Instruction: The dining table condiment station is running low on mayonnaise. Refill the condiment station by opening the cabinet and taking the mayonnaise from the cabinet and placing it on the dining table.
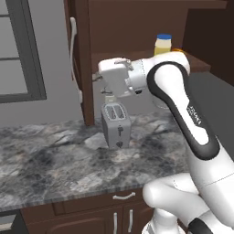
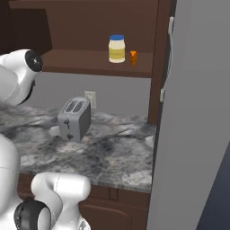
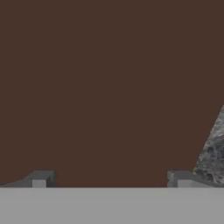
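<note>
The cabinet stands open, both doors swung out. The mayonnaise, a cream-yellow jar with a blue lid, stands upright on the cabinet's shelf beside an orange wedge. My gripper is open and holds nothing. It hangs below and left of the jar, pointing at the left door. In the hand view its two dark fingertips stand wide apart in front of a plain brown panel. The dining table is out of view.
A grey toaster stands on the marbled counter under the shelf, just below my hand. Long silver handles run down the open doors. A window is at the left.
</note>
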Tool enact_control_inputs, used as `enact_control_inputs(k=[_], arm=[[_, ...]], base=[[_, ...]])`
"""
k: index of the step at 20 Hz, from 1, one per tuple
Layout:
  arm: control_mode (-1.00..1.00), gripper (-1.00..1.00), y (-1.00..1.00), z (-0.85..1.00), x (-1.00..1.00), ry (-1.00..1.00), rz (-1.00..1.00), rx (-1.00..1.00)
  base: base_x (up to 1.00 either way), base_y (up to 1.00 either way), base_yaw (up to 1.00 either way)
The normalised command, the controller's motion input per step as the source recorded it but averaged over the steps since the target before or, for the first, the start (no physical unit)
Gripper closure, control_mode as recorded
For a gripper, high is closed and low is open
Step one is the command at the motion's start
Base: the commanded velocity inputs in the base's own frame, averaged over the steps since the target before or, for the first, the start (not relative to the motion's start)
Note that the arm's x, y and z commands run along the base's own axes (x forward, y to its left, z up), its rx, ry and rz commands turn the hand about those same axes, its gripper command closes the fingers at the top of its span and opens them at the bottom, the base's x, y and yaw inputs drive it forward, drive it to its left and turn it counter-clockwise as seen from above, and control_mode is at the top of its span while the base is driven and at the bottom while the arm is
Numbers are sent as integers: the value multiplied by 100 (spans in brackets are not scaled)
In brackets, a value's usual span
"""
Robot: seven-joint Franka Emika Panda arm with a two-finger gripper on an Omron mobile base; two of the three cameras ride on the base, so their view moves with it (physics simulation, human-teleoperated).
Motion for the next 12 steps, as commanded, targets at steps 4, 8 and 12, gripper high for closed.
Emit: enact_control_inputs(k=[4,8,12], arm=[[-100,-100,-44,-29,-2,-4,0,-25],[-100,-100,-100,-15,-43,-36,-14,-32],[-100,-100,-100,-3,-26,-37,-24,-33]], base=[[0,0,0],[0,0,0],[0,0,0]])
